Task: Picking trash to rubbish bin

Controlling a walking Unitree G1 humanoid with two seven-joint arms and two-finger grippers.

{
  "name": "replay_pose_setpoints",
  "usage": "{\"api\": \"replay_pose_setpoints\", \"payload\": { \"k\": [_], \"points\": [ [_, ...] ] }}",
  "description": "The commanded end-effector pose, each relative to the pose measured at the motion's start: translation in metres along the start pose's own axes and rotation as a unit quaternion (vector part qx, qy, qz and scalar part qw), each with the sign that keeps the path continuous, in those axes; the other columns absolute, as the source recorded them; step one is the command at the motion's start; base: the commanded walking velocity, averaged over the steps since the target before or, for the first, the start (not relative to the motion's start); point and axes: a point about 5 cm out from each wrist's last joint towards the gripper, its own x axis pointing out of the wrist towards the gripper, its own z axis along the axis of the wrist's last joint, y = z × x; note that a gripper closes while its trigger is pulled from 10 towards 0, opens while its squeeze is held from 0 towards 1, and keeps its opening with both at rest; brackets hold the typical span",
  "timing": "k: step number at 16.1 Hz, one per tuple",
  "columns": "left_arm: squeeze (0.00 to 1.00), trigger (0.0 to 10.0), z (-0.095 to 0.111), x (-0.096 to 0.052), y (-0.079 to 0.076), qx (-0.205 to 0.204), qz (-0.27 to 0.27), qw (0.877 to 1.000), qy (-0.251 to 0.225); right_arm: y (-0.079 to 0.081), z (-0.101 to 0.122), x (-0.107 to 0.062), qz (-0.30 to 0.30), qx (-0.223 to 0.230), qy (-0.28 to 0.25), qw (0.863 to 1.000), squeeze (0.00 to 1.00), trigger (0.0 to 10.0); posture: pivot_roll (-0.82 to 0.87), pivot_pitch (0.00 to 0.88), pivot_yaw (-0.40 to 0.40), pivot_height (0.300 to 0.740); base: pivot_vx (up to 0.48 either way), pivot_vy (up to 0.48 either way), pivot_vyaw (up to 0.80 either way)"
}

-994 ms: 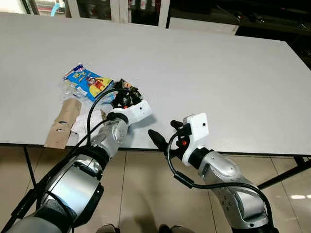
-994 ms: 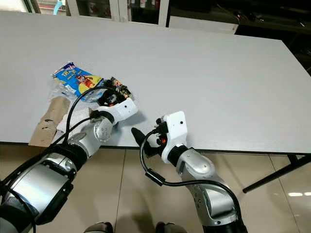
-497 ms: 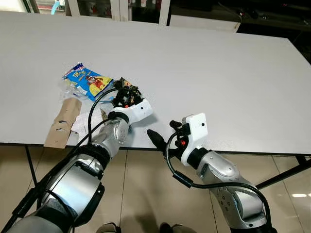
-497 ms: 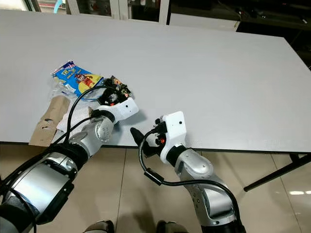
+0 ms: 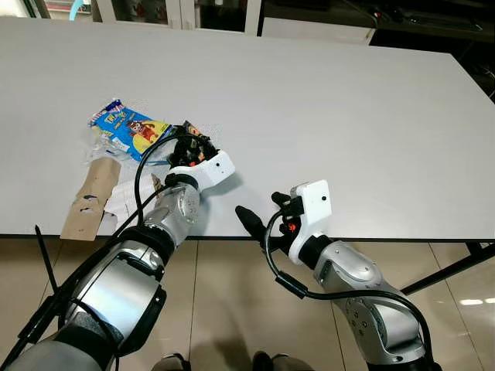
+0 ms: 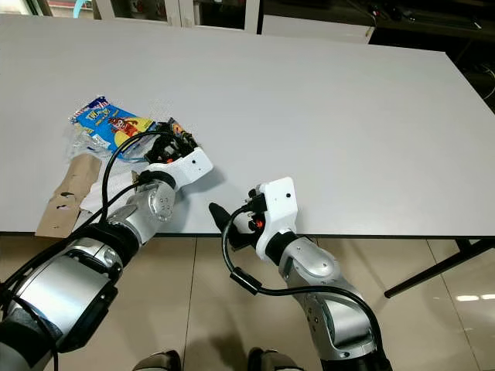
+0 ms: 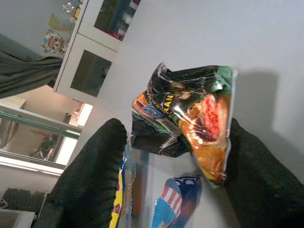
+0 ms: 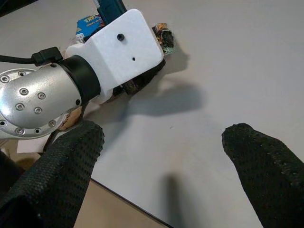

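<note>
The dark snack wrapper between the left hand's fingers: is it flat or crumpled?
Crumpled: the dark snack wrapper is creased and folded on the table, between the open left hand.

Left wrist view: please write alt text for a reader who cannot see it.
A crumpled dark snack wrapper lies on the white table between the two open black fingers of the left tool, which has not closed on it. A blue snack packet lies beside it, with cabinets behind the table.
</note>
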Motion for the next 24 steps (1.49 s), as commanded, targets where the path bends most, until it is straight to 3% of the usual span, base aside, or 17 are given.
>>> {"api": "replay_pose_setpoints", "payload": {
  "k": [1, 11, 24],
  "points": [
    [0.0, 0.0, -0.0015, -0.0001, -0.0011, -0.004, -0.005, 1.0, 0.008, 0.0003, 0.0002, -0.0019, -0.001, 0.001, 0.0, 1.0, 0.0, 10.0, -0.19, 0.161, -0.096, 0.74, 0.0, 0.0, 0.0],
    [0.0, 0.0, 0.0005, -0.0035, -0.0088, -0.009, -0.017, 1.0, -0.008, 0.0004, 0.0002, 0.0003, 0.0, 0.001, -0.002, 1.0, 0.0, 10.0, -0.19, 0.157, -0.096, 0.74, 0.0, 0.0, 0.0],
    [0.0, 0.0, 0.0044, -0.0029, -0.0065, -0.009, -0.006, 1.0, -0.023, -0.0019, 0.0017, 0.0066, -0.003, 0.0, -0.009, 1.0, 0.0, 10.0, -0.17, 0.131, -0.084, 0.74, 0.0, 0.0, 0.0]
  ]
}}
